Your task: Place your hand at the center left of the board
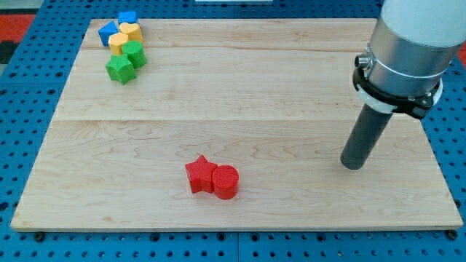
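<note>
**At right edge of worktop: tip parked, blocks elsewhere**

Tip (352, 165) sits right side of worktop (291, 87), mid-depth. No end effector, just a rod. Red star (198, 175) touches red cylinder (226, 182) near-centre. Blue, yellow, green blocks (124, 47) clustered far-left. Centre-left bare.

Grey arm (411, 36), black collar (397, 94), dark rod (366, 135).

The board (240, 80) is pale, smooth wood (grain visible); the rod (364, 138) looks matt dark, the arm above it satin grey metal.
</note>
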You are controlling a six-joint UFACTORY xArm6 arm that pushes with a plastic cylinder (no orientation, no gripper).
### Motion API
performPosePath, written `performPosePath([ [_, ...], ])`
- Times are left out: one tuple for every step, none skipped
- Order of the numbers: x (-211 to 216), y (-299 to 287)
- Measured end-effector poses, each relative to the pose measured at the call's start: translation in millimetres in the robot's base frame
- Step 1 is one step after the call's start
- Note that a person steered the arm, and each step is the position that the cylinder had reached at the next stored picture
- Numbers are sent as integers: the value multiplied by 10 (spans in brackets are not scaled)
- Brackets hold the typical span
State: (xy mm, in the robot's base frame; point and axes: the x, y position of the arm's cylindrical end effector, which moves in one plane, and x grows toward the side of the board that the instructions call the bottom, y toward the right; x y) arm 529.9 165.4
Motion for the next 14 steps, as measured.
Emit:
performPosePath([
  [197,10],
  [197,10],
  [218,14],
  [219,148],
  [259,173],
  [275,378],
  [250,402],
  [-405,602],
  [-877,618],
  [-1192,597],
  [-1610,564],
  [-1731,564],
  [-1733,564],
  [-1733,564],
])
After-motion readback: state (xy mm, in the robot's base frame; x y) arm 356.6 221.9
